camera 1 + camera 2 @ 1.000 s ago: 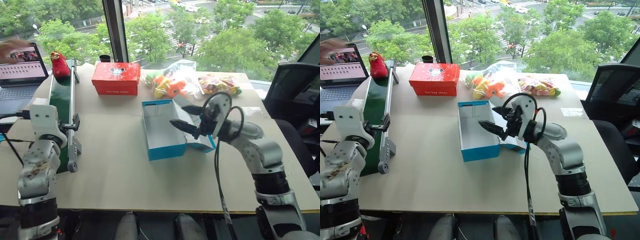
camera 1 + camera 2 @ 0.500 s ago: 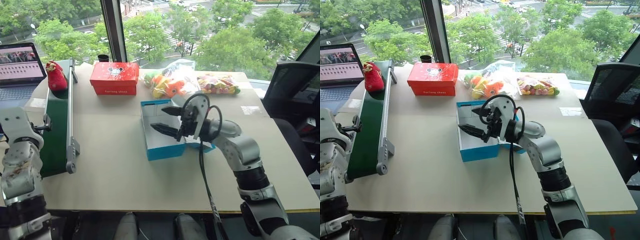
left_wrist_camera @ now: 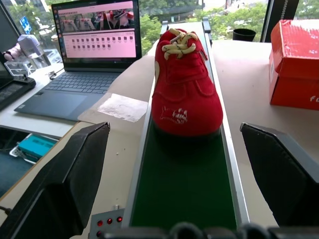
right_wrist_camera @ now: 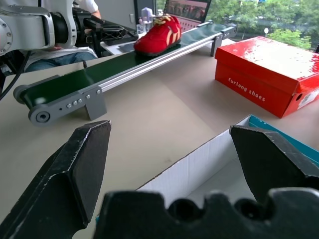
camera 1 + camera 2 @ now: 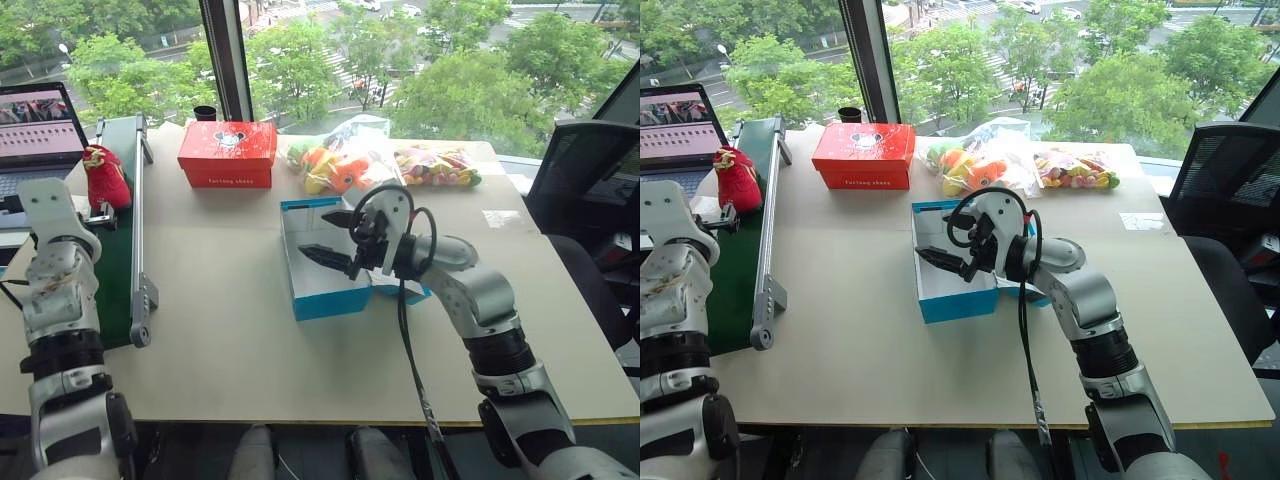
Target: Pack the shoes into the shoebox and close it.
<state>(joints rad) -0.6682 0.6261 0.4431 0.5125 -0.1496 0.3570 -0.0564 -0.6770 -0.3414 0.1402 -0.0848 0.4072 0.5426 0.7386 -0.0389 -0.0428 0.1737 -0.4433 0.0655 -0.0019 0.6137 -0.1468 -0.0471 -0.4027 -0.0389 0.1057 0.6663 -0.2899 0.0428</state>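
While spread wide in front of red lace-up shoe (image 3: 185, 84) on green conveyor belt (image 3: 184, 184): left tool (image 3: 184, 199) empty | right tool (image 5: 335, 238) open over bright blue cardboard shoebox (image 5: 322, 298)

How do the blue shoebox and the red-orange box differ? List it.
The blue shoebox stands open, white inside and empty, while the red-orange box is closed. The shoebox sits mid-table under the right gripper; the red-orange box sits farther back near the window, bearing white print. Both are cardboard boxes on the table.
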